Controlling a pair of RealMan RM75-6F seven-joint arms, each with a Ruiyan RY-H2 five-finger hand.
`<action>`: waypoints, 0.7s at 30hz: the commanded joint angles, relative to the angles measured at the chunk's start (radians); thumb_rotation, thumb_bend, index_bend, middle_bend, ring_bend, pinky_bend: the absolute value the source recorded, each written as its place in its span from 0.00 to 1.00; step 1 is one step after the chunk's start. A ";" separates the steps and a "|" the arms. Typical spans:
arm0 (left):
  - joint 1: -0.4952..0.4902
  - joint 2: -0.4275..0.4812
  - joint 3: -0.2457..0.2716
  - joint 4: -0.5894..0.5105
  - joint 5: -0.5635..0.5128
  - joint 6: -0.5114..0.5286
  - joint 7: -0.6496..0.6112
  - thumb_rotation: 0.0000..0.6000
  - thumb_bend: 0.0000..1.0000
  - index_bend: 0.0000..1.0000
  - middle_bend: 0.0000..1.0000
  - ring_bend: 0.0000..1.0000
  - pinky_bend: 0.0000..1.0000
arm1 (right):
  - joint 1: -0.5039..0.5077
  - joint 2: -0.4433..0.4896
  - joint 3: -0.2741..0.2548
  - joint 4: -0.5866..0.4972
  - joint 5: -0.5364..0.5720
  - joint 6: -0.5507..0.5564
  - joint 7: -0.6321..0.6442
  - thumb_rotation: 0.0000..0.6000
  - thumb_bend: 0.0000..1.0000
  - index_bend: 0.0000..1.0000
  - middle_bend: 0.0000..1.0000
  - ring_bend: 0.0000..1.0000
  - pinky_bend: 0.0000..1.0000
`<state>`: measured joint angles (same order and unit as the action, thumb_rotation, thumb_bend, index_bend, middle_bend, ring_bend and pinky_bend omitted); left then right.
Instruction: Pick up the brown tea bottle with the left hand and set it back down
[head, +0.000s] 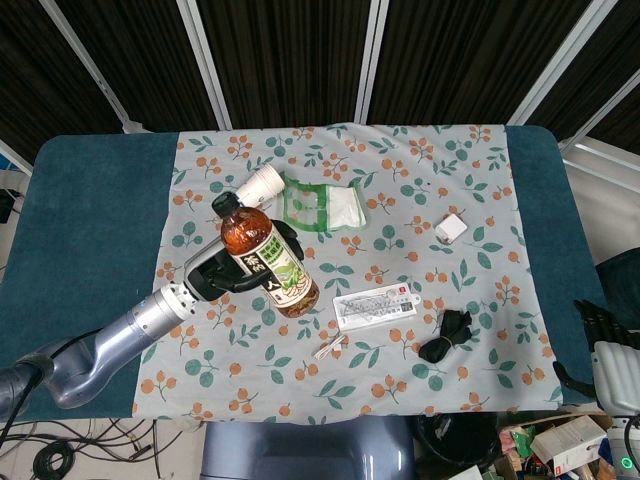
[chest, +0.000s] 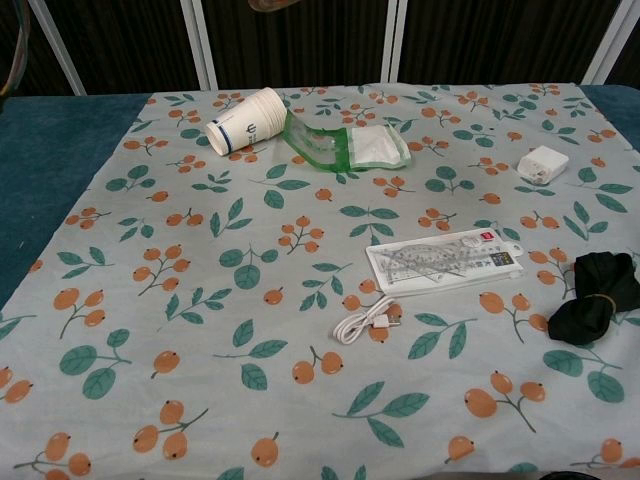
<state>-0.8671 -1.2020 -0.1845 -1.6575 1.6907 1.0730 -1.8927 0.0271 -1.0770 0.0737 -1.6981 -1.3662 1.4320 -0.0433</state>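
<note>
Head view, left hand (head: 222, 268) gripping tea bottle (head: 264, 256)

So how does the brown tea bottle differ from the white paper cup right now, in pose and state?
The brown tea bottle with its green label is held by the left hand; the white paper cup is touched by neither hand. In the chest view the cup lies on its side on the floral cloth, while only the bottle's base shows, at the top edge, well above the cloth. The bottle is dark and capped; the cup is pale and open-mouthed.
</note>
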 joint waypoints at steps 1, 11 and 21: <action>0.001 0.073 0.058 0.008 0.106 -0.013 0.281 1.00 0.55 0.34 0.41 0.37 0.50 | 0.000 0.000 -0.001 -0.001 0.001 -0.002 -0.003 1.00 0.19 0.00 0.05 0.06 0.15; 0.080 -0.172 0.053 0.103 0.001 -0.050 1.328 1.00 0.55 0.34 0.41 0.37 0.51 | -0.001 0.001 0.001 -0.001 0.004 0.000 -0.001 1.00 0.19 0.00 0.05 0.06 0.15; 0.101 -0.363 0.073 0.389 0.076 0.051 1.964 1.00 0.55 0.36 0.43 0.37 0.51 | 0.000 0.004 0.001 0.002 0.004 -0.004 0.007 1.00 0.19 0.00 0.05 0.06 0.15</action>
<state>-0.8047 -1.3825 -0.1362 -1.4926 1.7229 1.0662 -0.4619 0.0273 -1.0735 0.0744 -1.6962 -1.3626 1.4282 -0.0369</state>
